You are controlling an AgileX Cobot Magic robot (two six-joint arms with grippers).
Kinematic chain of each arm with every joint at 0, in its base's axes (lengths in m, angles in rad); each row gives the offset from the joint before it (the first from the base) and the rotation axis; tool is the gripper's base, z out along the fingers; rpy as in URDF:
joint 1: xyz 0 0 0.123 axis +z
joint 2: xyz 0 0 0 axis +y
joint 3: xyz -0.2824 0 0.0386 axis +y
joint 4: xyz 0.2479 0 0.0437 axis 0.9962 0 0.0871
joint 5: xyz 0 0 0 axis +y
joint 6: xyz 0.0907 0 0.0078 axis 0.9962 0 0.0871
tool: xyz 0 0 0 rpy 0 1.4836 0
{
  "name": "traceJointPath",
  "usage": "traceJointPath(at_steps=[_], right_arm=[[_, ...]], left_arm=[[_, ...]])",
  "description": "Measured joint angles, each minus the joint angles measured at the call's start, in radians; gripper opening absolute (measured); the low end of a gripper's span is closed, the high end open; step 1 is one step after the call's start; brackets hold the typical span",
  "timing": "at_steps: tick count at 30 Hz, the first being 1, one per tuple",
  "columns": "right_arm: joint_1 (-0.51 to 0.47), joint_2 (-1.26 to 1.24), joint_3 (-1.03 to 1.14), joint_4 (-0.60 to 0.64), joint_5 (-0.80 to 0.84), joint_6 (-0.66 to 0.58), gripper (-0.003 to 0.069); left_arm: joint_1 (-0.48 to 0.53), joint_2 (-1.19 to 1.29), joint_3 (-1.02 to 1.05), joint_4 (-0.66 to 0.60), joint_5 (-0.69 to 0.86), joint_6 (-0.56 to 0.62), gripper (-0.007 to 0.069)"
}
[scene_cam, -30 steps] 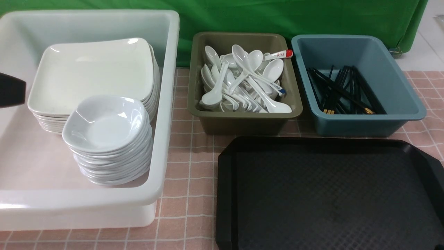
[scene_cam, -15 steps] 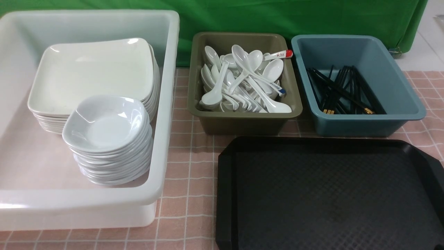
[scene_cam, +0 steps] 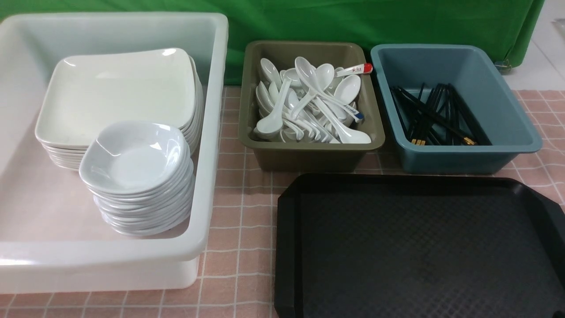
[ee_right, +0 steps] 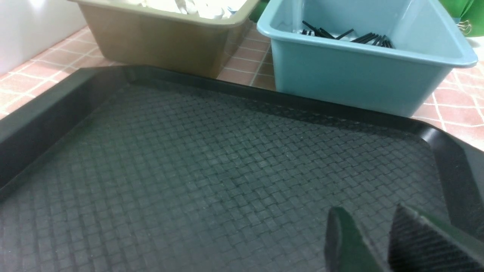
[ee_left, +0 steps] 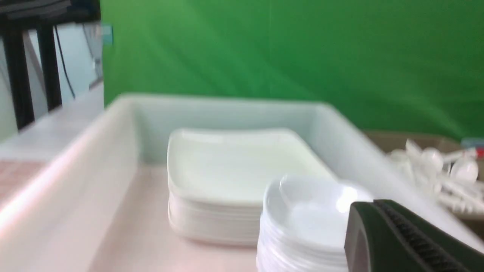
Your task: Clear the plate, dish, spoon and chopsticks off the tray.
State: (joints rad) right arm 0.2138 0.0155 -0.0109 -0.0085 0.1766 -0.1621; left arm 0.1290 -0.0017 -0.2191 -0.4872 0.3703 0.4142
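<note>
Left end effector [ee_left: 397, 241] seen only in its wrist view, blurred, jaws together, nothing held, hovering nr stack of small dishes [scene_cam: 137, 176] inside white tub [scene_cam: 212, 132]. Right end effector [ee_right: 382, 241] low over tray [scene_cam: 419, 247], jaws a bit apart, nothing betw them. Tray bare: black, textured weave, raised rim, clipped corners, sitting on pink-checked worktop [scene_cam: 238, 229] just in front of olive tub [scene_cam: 309, 154] & blue tub [scene_cam: 463, 154]. Plate [scene_cam: 117, 92] glossy white, square, topping its stack in white tub behind dishes. Spoon not told apart from white heap in olive tub; chopsticks [scene_cam: 437, 115] black w/ gold bands, in blue tub. Judged: clearing done, nothing left to lift; next calls only for parking both arms clear.
</note>
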Motion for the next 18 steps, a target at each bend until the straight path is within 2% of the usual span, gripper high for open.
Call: traceJointPath(at_steps=[3, 8, 12, 18], right_arm=[[0.0, 0.0, 0.0, 0.0, 0.0, 0.0, 0.0239], [0.0, 0.0, 0.0, 0.0, 0.0, 0.0, 0.0239], [0.0, 0.0, 0.0, 0.0, 0.0, 0.0, 0.0239], [0.0, 0.0, 0.0, 0.0, 0.0, 0.0, 0.0239]], left_arm=[[0.0, 0.001, 0.098, 0.014, -0.026, 0.001, 0.0], [0.0, 0.001, 0.22, 0.078, -0.168, -0.003, 0.0], [-0.015, 0.001, 0.225, 0.201, -0.16, -0.064, 0.0], [-0.106, 0.001, 0.225, 0.287, -0.136, -0.151, 0.0]])
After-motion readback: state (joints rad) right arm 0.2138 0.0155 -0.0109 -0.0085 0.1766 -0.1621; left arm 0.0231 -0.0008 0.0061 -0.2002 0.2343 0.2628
